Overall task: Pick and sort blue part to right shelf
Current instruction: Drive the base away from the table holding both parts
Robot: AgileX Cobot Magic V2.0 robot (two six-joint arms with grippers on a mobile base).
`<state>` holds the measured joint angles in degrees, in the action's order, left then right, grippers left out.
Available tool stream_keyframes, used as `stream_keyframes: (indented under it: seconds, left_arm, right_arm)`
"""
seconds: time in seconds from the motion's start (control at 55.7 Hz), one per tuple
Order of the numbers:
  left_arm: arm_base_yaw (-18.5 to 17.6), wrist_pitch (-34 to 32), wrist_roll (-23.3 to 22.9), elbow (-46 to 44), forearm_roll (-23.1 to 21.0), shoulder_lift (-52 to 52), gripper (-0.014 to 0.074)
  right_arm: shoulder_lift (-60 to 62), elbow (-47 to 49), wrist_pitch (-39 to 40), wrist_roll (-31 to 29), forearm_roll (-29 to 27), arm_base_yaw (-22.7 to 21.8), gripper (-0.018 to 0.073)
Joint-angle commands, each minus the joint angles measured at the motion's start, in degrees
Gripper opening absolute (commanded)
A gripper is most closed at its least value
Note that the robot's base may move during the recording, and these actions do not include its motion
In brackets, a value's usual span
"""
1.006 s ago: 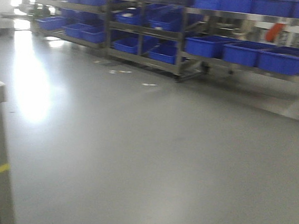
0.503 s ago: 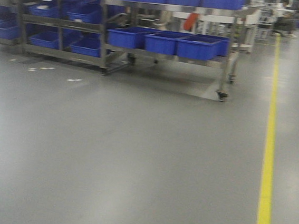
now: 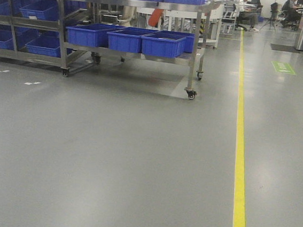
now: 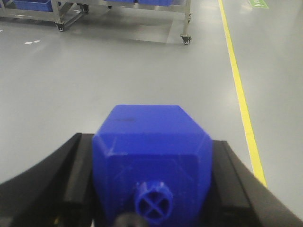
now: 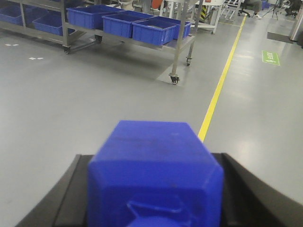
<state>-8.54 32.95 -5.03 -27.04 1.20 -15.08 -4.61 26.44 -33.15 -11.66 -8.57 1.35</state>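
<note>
**Blue part sitting clamped in the left gripper**

The right shelf (image 3: 192, 69), loaded with blue bins (image 3: 162, 44), is standing well ahead, beside a yellow line (image 3: 239, 149). The left gripper (image 4: 152, 184) is pinching the blue part (image 4: 149, 137) from both sides, knob facing the camera. The right gripper (image 5: 154, 203) is clamping a second blue block (image 5: 151, 151).

- Front cam: looks ahead and a bit down over the floor (image 3: 109, 158), steel shelf (image 3: 135, 3) far off upper left, yellow line (image 3: 240, 143) on the right.
- Left wrist cam: right up against the blue part (image 4: 151, 156), facing forward too.
- Right wrist cam: same deal, blue block (image 5: 154, 175) fills the bottom.
- All three share the shelf, line and floor.
</note>
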Motion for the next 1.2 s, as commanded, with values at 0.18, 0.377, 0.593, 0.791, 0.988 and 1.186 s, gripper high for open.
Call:
stream_keyframes:
  seconds: [0.18, 0.377, 0.593, 0.791, 0.988, 1.186]
  left_arm:
    - [-0.08, -4.96, -0.16, -1.68, -0.12, -0.54, 0.0321]
    - [-0.08, -4.96, -0.16, -1.68, -0.12, -0.54, 0.0321]
    - [-0.08, -4.96, -0.16, -1.68, -0.33, -0.54, 0.0321]
    - [-0.08, -5.06, -0.16, -1.68, -0.33, -0.54, 0.0321]
    - [-0.08, -4.98, -0.16, -1.68, -0.33, -0.54, 0.0321]
    - [-0.08, -4.98, -0.16, -1.68, -0.33, -0.54, 0.0321]
  right_arm:
    - [-0.93, 1.41, 5.38, -0.37, -0.37, -0.18, 0.0249]
    - [-0.93, 1.41, 5.32, -0.37, -0.37, -0.18, 0.0249]
    - [-0.93, 1.41, 5.32, -0.37, -0.37, -0.18, 0.0249]
    - [-0.93, 1.41, 5.37, -0.37, -0.37, -0.18, 0.0249]
    - [-0.93, 1.41, 5.33, -0.37, -0.37, -0.18, 0.0249]
    - [-0.93, 1.41, 5.33, -0.37, -0.37, -0.18, 0.0249]
